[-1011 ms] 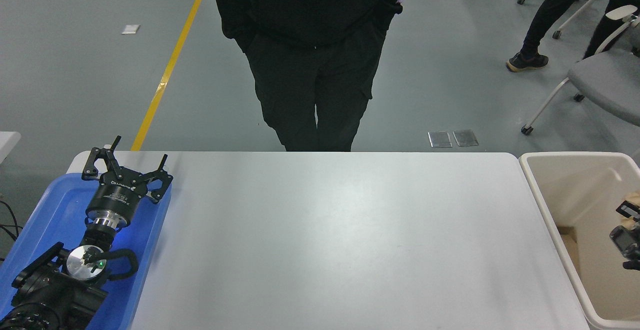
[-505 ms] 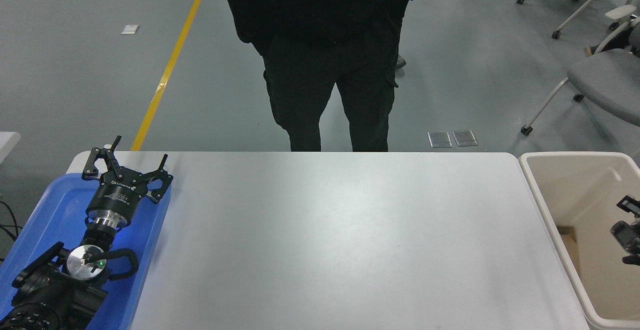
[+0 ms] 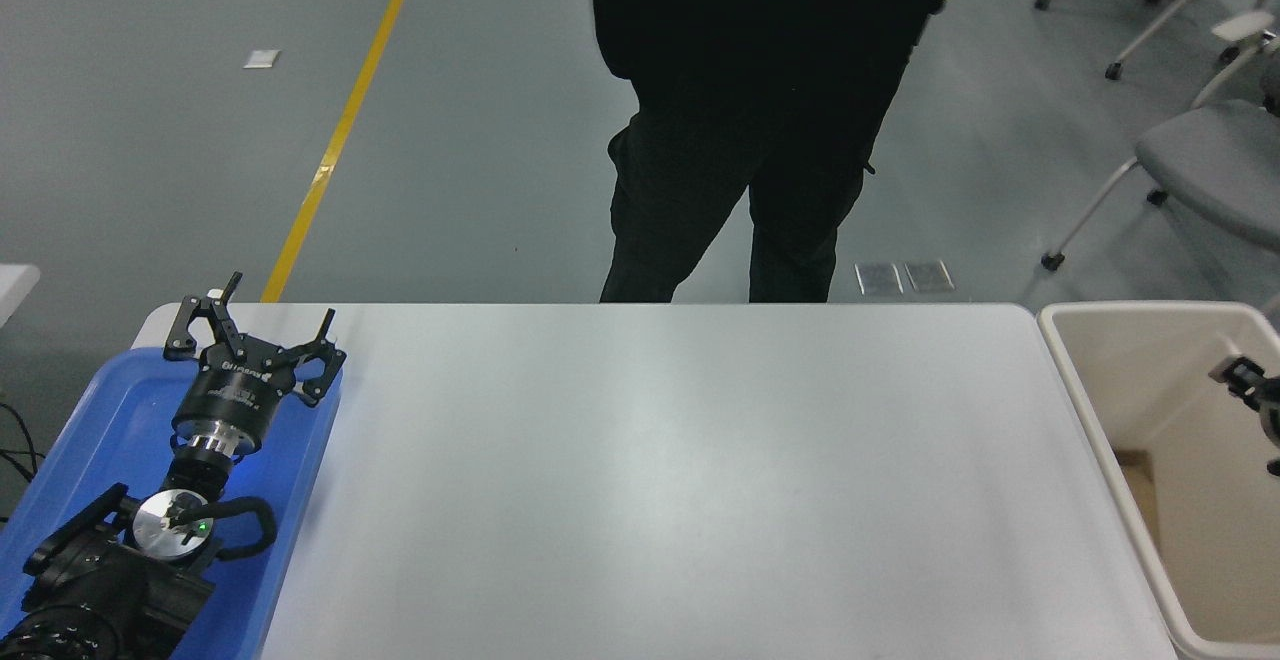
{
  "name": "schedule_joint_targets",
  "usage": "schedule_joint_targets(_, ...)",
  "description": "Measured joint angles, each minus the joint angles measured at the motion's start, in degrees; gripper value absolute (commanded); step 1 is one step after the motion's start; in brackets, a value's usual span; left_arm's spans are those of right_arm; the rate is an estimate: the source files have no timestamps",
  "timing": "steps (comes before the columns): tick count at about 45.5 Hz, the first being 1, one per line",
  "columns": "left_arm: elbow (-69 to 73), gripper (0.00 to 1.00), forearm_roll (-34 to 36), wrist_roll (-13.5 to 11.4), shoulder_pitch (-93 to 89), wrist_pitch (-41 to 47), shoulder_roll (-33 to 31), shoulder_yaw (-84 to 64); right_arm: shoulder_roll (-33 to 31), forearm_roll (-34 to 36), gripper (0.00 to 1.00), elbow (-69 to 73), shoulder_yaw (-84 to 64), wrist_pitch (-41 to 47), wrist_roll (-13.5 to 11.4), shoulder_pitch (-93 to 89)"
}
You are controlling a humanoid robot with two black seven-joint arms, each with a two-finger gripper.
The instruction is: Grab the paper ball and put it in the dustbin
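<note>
Over at the right edge, only a sliver of the right hand (image 3: 1250,385) shows: a few black parts poking in above the big rectangular cream-beige plastic dustbin (image 3: 1075,380), hanging over its open inside, toward the far end. Too little of that hand is in view to tell whether its fingers are apart or together, and nothing can be made out between them. Below the hand, the bin's smooth pale walls drop down to a floor where a small tan-brown patch (image 3: 1133,470) lies near the wall on the hand's left; whether that is the paper ball cannot be told, and no crumpled wad shows anywhere else. To the hand's left, past the bin's thick rounded rim, stretches the white table (image 3: 660,480), its right edge just beside the bin. Far across on the opposite side, the left hand (image 3: 255,335) sits parked, its black fingers spread wide apart, holding nothing, tips pointing away over the far rim of a flat blue plastic tray (image 3: 90,440) that lies under that arm. Beyond the table's far edge stands a person in black clothing (image 3: 750,120), and a grey chair on castors (image 3: 1200,155) sits on the floor beyond the bin.
</note>
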Motion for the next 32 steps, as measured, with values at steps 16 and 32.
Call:
schedule_joint_targets(16,0.00,0.99,0.00,0.06,-0.04,0.00,0.02,0.08,3.04,0.16,1.00,14.43,-14.39,17.84,-0.14,23.65)
schedule_joint_targets(32,0.02,0.99,0.00,0.06,0.04,0.00,0.04,0.04,13.94,1.99,1.00,20.42,-14.76,42.08,-0.10,40.53)
